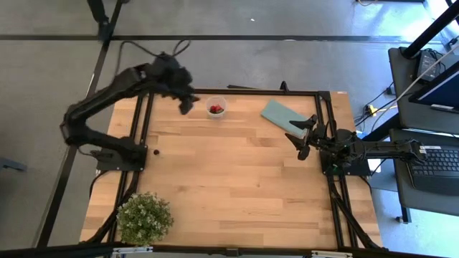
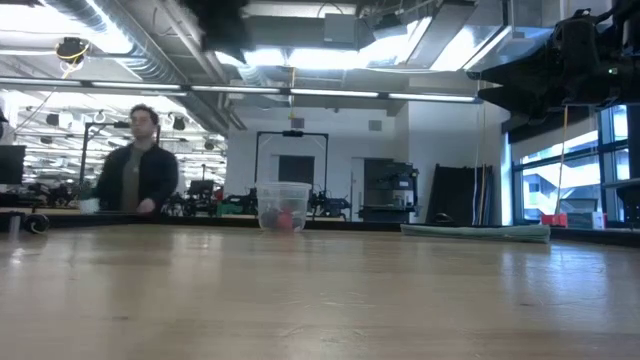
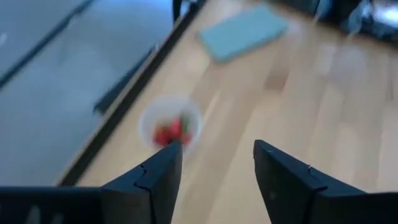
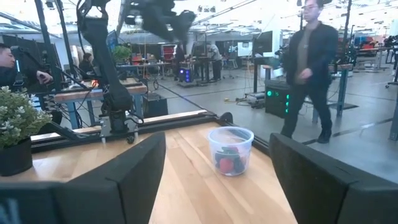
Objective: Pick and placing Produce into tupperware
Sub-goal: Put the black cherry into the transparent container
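The tupperware [image 1: 216, 107], a small clear round cup, stands on its base at the table's far edge, left of the middle. Red and green produce [image 3: 168, 132] lies inside it, also seen in the right wrist view [image 4: 229, 162]. My left gripper [image 1: 188, 100] hangs in the air just left of the cup and well above the table. In the left wrist view its fingers [image 3: 216, 168] stand open with nothing between them. My right gripper [image 1: 305, 136] waits open at the table's right edge, pointing toward the cup [image 4: 231, 150]. A small dark piece [image 1: 156, 152] lies on the table near the left edge.
A flat teal piece [image 1: 283, 117] lies at the far right, close to my right gripper. A potted plant [image 1: 145, 217] stands at the near left corner. Black frame rails [image 1: 143, 129] run along the table's sides. A person [image 2: 135, 170] walks in the room beyond.
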Robot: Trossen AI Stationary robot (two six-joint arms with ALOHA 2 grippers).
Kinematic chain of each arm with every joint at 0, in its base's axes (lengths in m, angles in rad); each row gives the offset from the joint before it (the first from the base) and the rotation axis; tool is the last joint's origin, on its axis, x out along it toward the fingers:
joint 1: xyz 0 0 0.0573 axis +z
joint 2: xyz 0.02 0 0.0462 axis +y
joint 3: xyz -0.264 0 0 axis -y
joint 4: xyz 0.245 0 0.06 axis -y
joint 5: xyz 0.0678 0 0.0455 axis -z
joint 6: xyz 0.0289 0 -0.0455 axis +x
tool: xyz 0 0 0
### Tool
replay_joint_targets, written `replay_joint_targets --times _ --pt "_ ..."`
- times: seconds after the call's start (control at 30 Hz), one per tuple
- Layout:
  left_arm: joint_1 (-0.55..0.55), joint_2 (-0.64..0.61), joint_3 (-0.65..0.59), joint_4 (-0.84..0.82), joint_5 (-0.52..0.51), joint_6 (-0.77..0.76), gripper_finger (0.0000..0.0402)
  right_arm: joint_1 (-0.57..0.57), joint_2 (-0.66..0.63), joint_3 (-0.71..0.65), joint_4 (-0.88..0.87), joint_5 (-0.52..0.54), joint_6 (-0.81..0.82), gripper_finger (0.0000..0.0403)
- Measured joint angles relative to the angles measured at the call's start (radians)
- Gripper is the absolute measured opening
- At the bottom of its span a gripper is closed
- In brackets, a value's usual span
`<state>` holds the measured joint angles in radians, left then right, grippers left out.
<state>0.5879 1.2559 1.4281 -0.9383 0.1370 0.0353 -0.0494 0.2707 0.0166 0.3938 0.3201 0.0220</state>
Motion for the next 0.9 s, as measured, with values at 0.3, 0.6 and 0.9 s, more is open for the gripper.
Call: replay_joint_targets --times 0.3,0.6,0.9 --pt "-0.041 -0.133 0.000 -0.403 -0.170 -0.173 0.0188 0.000 0.000 0.000 0.005 0.000 -0.003 0.0288" --pt "-0.101 -0.136 -0.136 -0.576 -0.264 -0.206 0.0192 0.000 0.000 0.000 0.005 0.000 -0.004 0.0288" --pt "-0.101 -0.107 -0.453 -0.521 -0.156 -0.148 0.0220 0.000 0.000 0.000 0.005 0.000 -0.005 0.0288"
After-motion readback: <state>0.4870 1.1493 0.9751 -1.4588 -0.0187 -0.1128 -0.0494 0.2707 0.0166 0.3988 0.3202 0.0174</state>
